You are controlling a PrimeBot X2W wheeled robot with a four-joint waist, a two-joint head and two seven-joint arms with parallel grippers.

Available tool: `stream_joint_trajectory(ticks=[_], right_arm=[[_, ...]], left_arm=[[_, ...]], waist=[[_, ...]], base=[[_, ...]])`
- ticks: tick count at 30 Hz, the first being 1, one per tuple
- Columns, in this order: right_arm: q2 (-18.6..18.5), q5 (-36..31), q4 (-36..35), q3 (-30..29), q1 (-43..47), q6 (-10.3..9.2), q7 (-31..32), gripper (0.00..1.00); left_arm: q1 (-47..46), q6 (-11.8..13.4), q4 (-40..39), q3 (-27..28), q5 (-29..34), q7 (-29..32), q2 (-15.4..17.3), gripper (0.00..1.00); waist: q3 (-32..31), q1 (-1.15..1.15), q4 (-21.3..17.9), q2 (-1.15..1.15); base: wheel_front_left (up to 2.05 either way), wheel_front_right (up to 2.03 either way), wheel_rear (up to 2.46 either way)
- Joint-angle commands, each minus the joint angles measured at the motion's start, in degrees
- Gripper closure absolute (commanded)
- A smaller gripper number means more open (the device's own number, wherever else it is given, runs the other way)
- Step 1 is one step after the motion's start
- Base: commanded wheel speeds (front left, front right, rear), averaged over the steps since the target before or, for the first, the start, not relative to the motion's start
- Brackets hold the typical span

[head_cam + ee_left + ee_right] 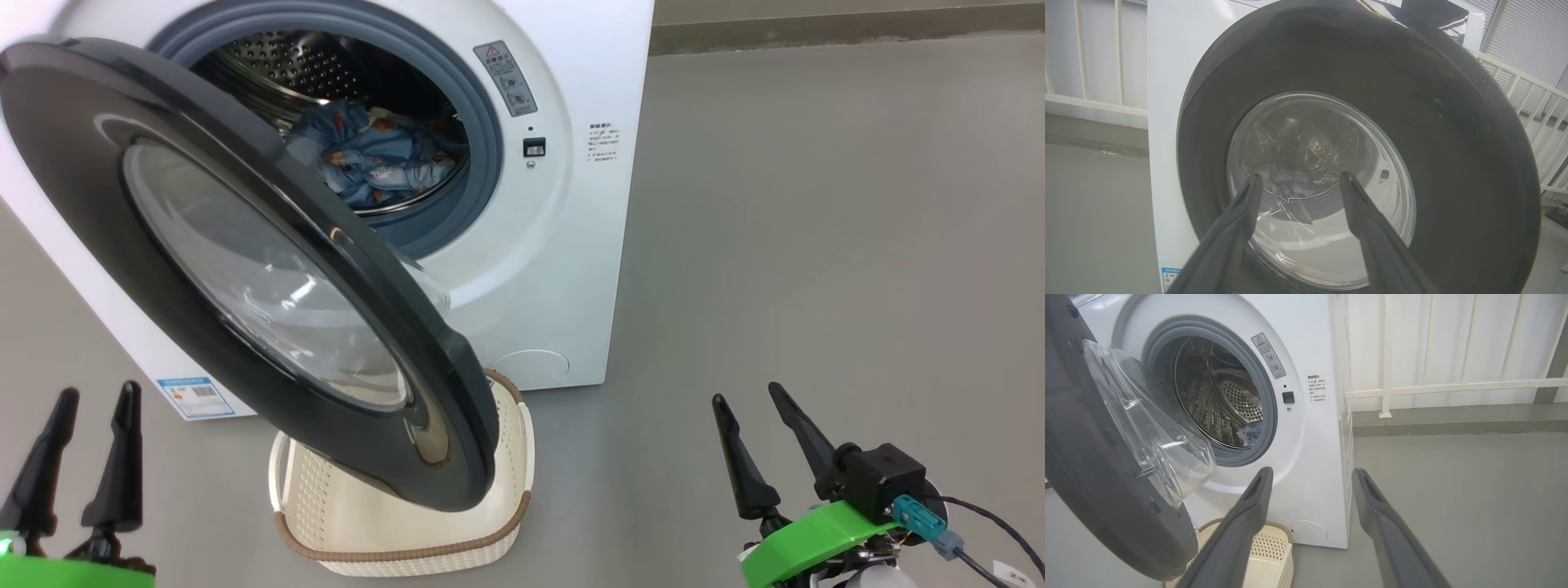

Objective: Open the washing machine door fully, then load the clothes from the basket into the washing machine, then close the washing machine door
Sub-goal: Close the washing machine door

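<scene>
Loading looks done, clothes (pixel 380 159) in the drum (pixel 310 57) at 11 o'clock, basket (pixel 408 555) empty-looking at 6, so next the spread, empty left end effector (pixel 98 392) (right end effector (pixel 746 394) likewise) should push the half-open washing machine door (pixel 245 269) at 9 shut.

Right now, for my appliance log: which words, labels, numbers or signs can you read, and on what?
Grey warning sticker on the washing machine, beside its opening: a red triangle sign; words too small to read.
Printed lines on the white front: too small.
Blue label sticker low on the front: blurred.
Nothing can be quoted.
</scene>
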Motion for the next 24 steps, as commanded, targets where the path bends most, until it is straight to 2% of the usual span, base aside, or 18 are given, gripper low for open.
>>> stream_joint_trajectory(ticks=[1,6,12,24], right_arm=[[-0.43,0.38,-1.61,0.89,-1.20,0.26,-0.70,0.00],[-0.51,0.45,-1.93,0.67,-1.19,0.26,-0.70,0.00],[-0.56,0.34,-2.28,0.22,-1.20,0.26,-0.70,0.00],[-0.41,-0.82,-3.63,-0.55,-1.13,0.26,-0.70,0.00]], left_arm=[[-1.24,-0.19,0.21,1.67,1.50,-2.30,2.72,0.00],[-0.76,-0.19,3.31,0.56,3.61,-4.86,2.93,0.00],[-0.27,-0.19,5.88,1.33,3.75,-6.16,1.28,0.00],[0.61,-0.19,4.92,2.12,6.80,-6.44,-0.67,0.00]], waist=[[0.00,0.00,0.04,0.00],[0.05,0.00,0.02,0.00],[0.27,0.00,-0.19,0.00],[1.15,0.00,0.05,0.00]], base=[[0.00,0.00,0.00],[0.00,0.00,0.00],[0.00,0.00,0.00],[0.00,0.00,0.00]])
